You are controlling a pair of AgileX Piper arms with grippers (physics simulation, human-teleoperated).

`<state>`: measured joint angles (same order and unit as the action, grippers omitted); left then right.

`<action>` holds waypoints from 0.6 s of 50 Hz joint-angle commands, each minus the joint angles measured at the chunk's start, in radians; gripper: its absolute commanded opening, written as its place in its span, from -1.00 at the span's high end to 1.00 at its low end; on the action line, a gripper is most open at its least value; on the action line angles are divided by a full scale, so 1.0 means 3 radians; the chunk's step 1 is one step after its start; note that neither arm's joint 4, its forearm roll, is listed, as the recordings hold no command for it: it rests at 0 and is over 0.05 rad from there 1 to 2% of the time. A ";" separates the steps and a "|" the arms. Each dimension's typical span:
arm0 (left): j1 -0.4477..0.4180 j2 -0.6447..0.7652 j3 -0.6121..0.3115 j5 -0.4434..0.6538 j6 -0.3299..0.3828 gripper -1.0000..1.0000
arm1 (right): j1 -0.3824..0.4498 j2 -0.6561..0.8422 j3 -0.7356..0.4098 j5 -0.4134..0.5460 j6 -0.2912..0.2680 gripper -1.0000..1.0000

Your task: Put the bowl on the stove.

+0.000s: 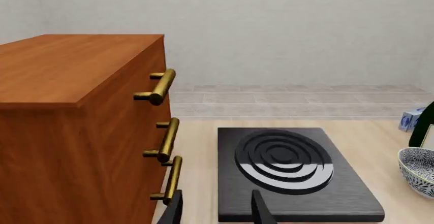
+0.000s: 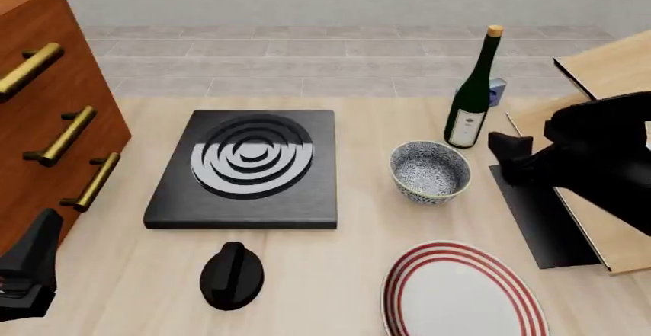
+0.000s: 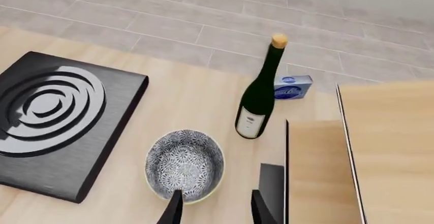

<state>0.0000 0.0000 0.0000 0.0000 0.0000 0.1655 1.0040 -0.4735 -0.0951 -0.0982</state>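
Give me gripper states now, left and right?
Left gripper: open, holding nothing, near the stove.
Right gripper: open, holding nothing, fingertips just short of the bowl.

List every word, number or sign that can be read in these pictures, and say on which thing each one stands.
No text can be read in any view.
Bottle label: white with faint marks, too small to read.
Small blue box behind the bottle: a white oval mark, blurred, not readable.
Bowl: only a speckled pattern, no letters.
Stove, knob, plate, drawers: no writing seen.
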 commanded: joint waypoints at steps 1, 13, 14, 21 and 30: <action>0.0000 0.0000 0.0000 0.0000 0.0000 -1.00 | -0.0002 0.0385 -0.0209 -0.0057 0.0010 -1.00; 0.0000 0.0000 0.0000 0.0000 0.0000 -1.00 | 0.0004 0.1030 -0.0399 -0.0274 0.0133 -1.00; 0.0000 0.0000 0.0000 0.0000 0.0000 -1.00 | 0.0000 0.1053 -0.0406 -0.0280 0.0137 -1.00; 0.0000 0.0000 0.0000 0.0000 0.0000 -1.00 | -0.0014 0.1257 -0.0456 -0.0339 0.0147 -1.00; 0.0000 0.0000 0.0000 0.0000 0.0000 -1.00 | -0.0083 0.1593 -0.0536 -0.0429 0.0126 -1.00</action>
<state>0.0000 0.0000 0.0000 0.0000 0.0000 0.1560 1.3793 -0.6075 -0.1945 -0.0592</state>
